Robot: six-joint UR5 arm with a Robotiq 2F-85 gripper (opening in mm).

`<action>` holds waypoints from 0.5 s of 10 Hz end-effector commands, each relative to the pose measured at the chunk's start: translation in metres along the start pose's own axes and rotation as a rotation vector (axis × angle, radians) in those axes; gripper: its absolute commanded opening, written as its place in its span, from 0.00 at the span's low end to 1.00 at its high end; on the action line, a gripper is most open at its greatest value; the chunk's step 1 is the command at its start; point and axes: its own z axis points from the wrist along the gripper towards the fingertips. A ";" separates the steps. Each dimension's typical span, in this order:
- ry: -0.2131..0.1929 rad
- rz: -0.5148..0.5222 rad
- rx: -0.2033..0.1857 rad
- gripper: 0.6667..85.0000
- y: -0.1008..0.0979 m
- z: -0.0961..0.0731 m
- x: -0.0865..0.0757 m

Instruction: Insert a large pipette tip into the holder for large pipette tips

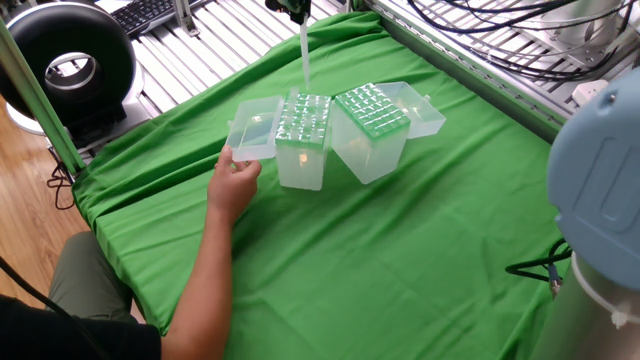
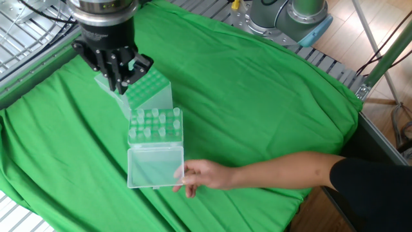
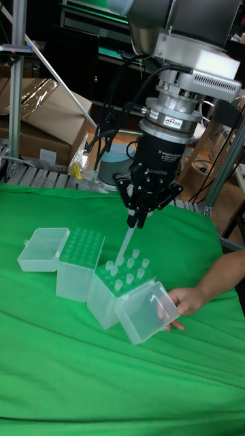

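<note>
Pipette tip held over the box

The gripper (image 3: 138, 219) pinches a large pipette tip (image 3: 125, 246). Right below it, the holder for large pipette tips (image 3: 102, 303) has several tips inside. A hand (image 3: 182, 300) holds its open lid.

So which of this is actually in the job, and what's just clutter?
In the job:
- gripper, shut on the tip
- holder, green grid top, lid open

Just there:
- other box, no tips sticking out
- person's hand on the holder's lid
- ring light
- keyboard
</note>
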 end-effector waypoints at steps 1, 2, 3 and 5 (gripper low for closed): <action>-0.016 -0.019 -0.007 0.16 -0.005 0.004 -0.008; -0.019 -0.016 -0.006 0.16 -0.005 0.005 -0.010; -0.024 -0.011 -0.009 0.16 -0.003 0.008 -0.012; -0.028 -0.002 -0.011 0.16 0.001 0.012 -0.014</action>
